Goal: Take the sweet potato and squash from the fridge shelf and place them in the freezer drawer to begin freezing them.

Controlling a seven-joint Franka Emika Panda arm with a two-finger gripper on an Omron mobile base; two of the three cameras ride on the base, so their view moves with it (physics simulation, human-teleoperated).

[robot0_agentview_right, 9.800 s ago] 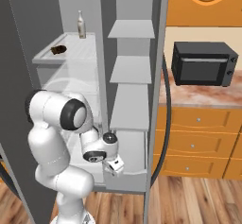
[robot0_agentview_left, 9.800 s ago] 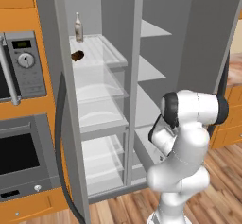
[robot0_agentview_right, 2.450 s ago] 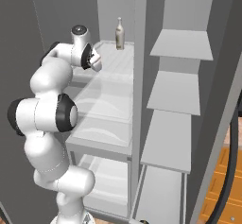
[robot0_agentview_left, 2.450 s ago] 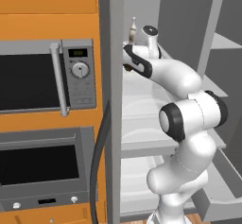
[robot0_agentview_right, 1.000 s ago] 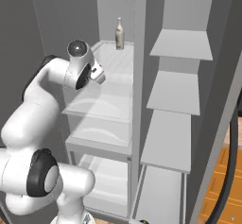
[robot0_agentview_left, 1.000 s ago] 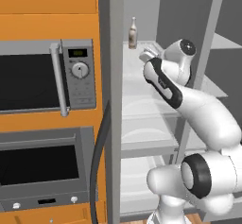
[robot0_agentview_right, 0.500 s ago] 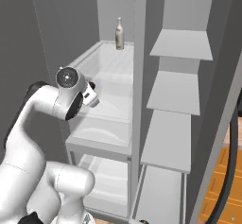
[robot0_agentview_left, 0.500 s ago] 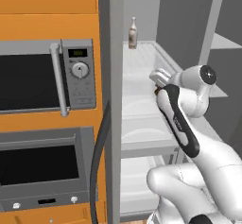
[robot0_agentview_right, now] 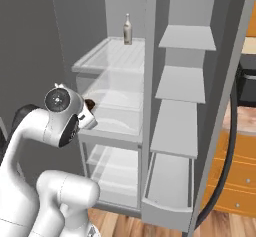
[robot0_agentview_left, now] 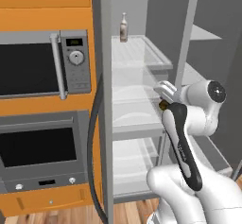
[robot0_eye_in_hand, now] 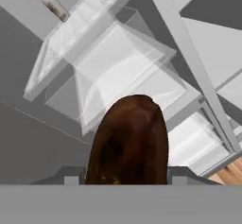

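The sweet potato, a reddish-brown oblong lump, is pinched between the fingers of my gripper, which is shut on it. From the base it shows as a small brown tip at the hand. The gripper hangs in front of the fridge, below the top fridge shelf and level with the upper clear bin. The freezer drawer stands pulled out low in the right compartment. The squash is out of view.
A pale bottle stands at the back of the top shelf. Clear bins with curved fronts sit below it. Grey shelves fill the right compartment. A microwave and an oven stand to the left.
The arm has drawn back and down from the top shelf with the sweet potato in the gripper. The hand is now outside the fridge at bin height.
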